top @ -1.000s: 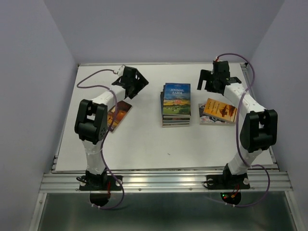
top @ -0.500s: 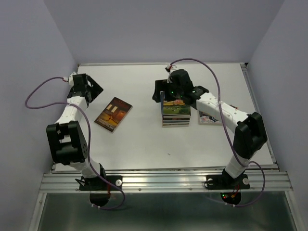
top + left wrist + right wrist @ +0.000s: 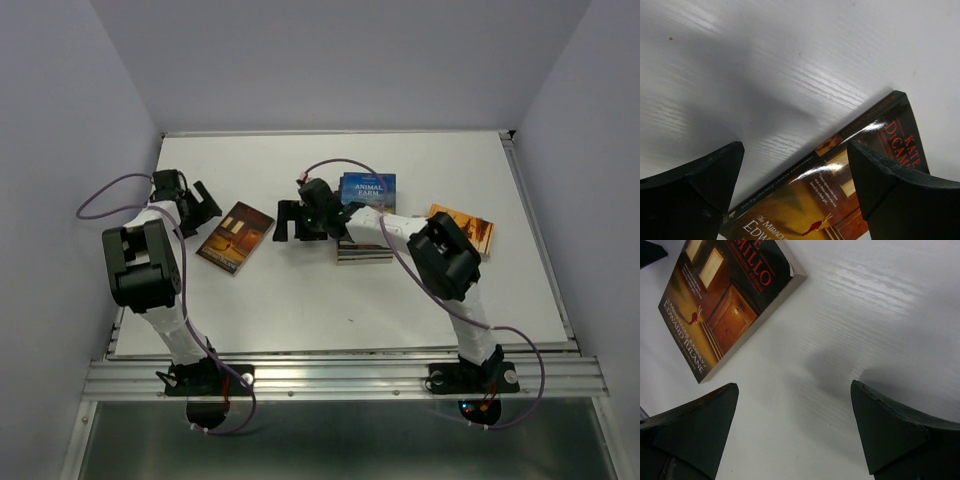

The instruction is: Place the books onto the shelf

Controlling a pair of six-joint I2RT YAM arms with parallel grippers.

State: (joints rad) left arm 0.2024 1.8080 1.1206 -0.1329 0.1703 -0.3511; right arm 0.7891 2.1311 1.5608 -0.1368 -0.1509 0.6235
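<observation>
Top external view: on the white table (image 3: 300, 310), the book closest to the near edge is the dark brown book (image 3: 236, 237). It lies flat with the cover up in the left half. Its long axis goes diagonally, from near-left to far-right.

A little farther, the right claw (image 3: 288, 221) hangs just beside the far-right corner of this book, on its right side. The jaws stand wide apart and hold nothing. In the right wrist view the book (image 3: 725, 305) is at the upper left, beyond the left fingertip. Between the two fingers (image 3: 695, 430) there is only bare table.

The left claw (image 3: 205, 203) is at the other side of the same book, close to its far-left edge. It is also fully spread and has nothing in it. In the left wrist view the book (image 3: 840, 200) lies low between the dark fingers (image 3: 890, 185). One corner of it reaches past the right one. If a finger touches the book, I cannot tell.

Right of the middle stands a stack of books (image 3: 368, 190) with a blue "Animal Farm" cover on top. Its long axis goes from near to far, and the title reads from the near side. The right arm crosses over its near-left part. An orange book (image 3: 465, 225) lies flat by the right side, well apart from both claws and partly hidden behind the right arm.
</observation>
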